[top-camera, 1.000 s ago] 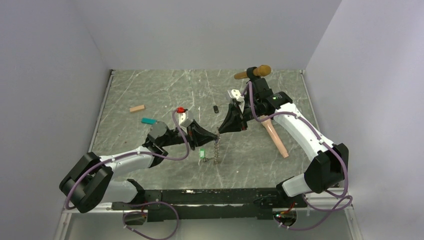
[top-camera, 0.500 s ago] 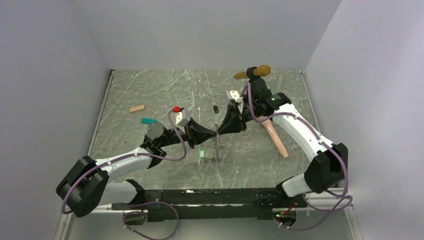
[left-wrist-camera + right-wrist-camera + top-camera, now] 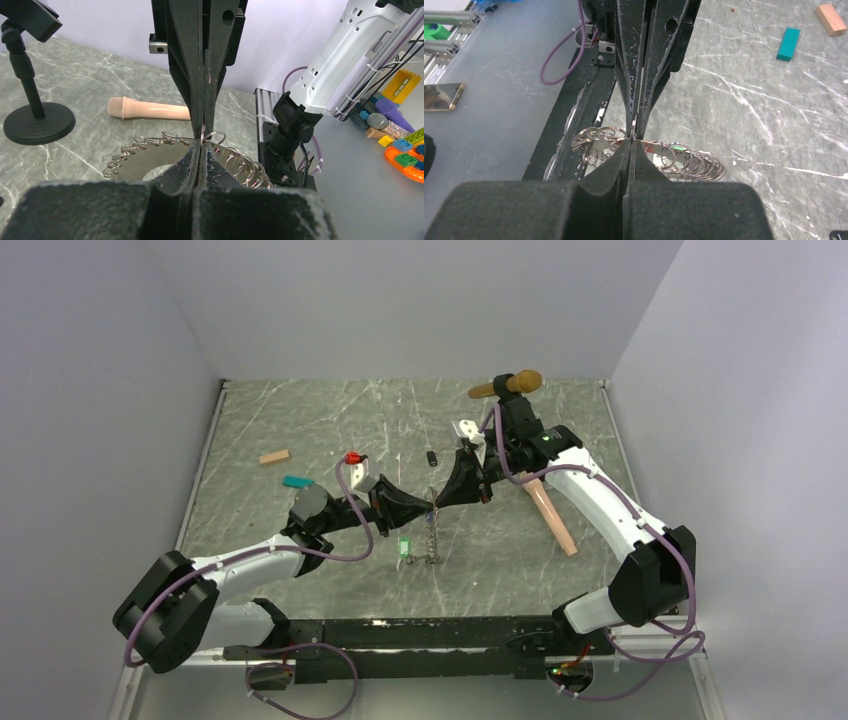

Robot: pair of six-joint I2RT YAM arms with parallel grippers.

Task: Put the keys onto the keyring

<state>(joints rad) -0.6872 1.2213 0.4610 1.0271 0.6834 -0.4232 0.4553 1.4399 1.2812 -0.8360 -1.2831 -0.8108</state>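
Note:
The keyring (image 3: 430,538) is a flat metal disc with several small split rings round its rim. It hangs over the middle of the table, gripped from both sides. My left gripper (image 3: 432,508) is shut on its rim (image 3: 150,162), and the right gripper (image 3: 440,503) is shut on a ring at the same spot (image 3: 684,160). In the left wrist view the right fingers (image 3: 187,75) stand tip to tip above my own. A key with a green tag (image 3: 405,549) lies on the table beside the hanging keyring. By the left wrist sits a small red piece (image 3: 352,457); I cannot tell whether it is a key.
A pink microphone (image 3: 552,515) lies under the right arm. The black stand (image 3: 505,390) is at the back, its round base (image 3: 37,122) showing in the left wrist view. A teal block (image 3: 296,481) and a tan block (image 3: 274,456) lie left. A small dark item (image 3: 432,457) lies behind the grippers.
The right jaws have closed onto the keyring. The left gripper and the keyring have shifted slightly away from the arm bases. The green key has stayed put.

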